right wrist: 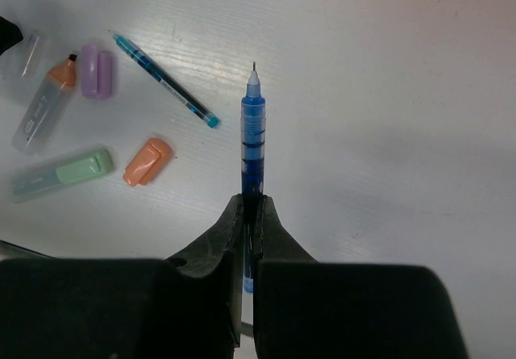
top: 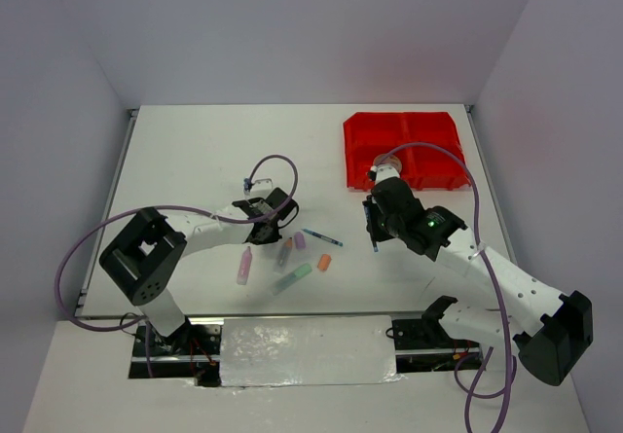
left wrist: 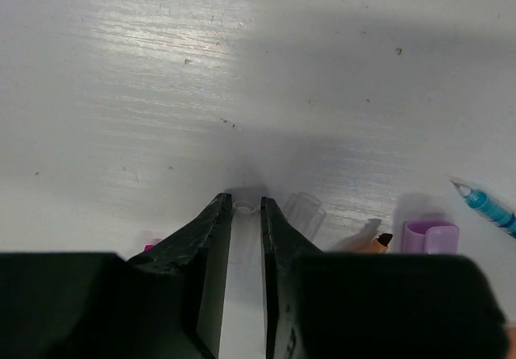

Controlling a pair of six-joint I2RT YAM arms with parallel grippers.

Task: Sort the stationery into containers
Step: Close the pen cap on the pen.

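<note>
Pinching slim pen (translucent blue), needle-tipped

We see a white table between pale walls; a metal rail lines its left edge, and a shiny silver sheet lies along its near edge.

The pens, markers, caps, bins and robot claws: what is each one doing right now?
Right gripper: shut on the blue pen.
Left gripper: nearly shut, grip unclear.
Teal pen: lying loose.
Green marker: lying, capped.
Orange marker: lying, cap off.
Orange cap: loose.
Purple cap: loose.
Pink marker: lying flat.
Red bins: open on top.
</note>
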